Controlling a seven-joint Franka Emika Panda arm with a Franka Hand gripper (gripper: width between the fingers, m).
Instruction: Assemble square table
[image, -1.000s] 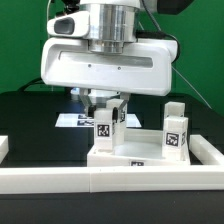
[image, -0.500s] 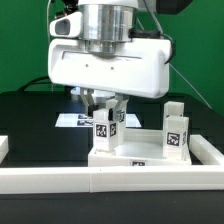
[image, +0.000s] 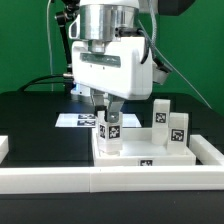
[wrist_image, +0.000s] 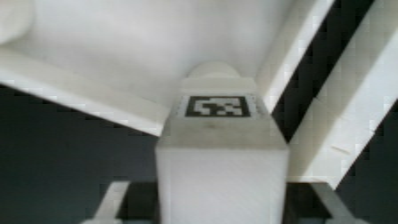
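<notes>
**Gripper holds a leg upright over the tabletop**

The arm reaches straight down from above, its white wrist housing squarely over the work area. The two-finger gripper (image: 108, 117) is closed on a short white tagged plastic leg (image: 109, 131), which stands upright with its lower end at or in the white square tray-like plastic tabletop (image: 150, 155). In the wrist view the same leg (wrist_image: 221, 140) fills the space between the fingers, tag facing the camera. The tabletop lies just behind the long white rail (image: 110, 179) at the front of the black table (image: 40, 130). Two more white legs (image: 170, 127) stand upright on it toward the exterior view's right. The marker board (image: 72, 119) lies behind.
</notes>
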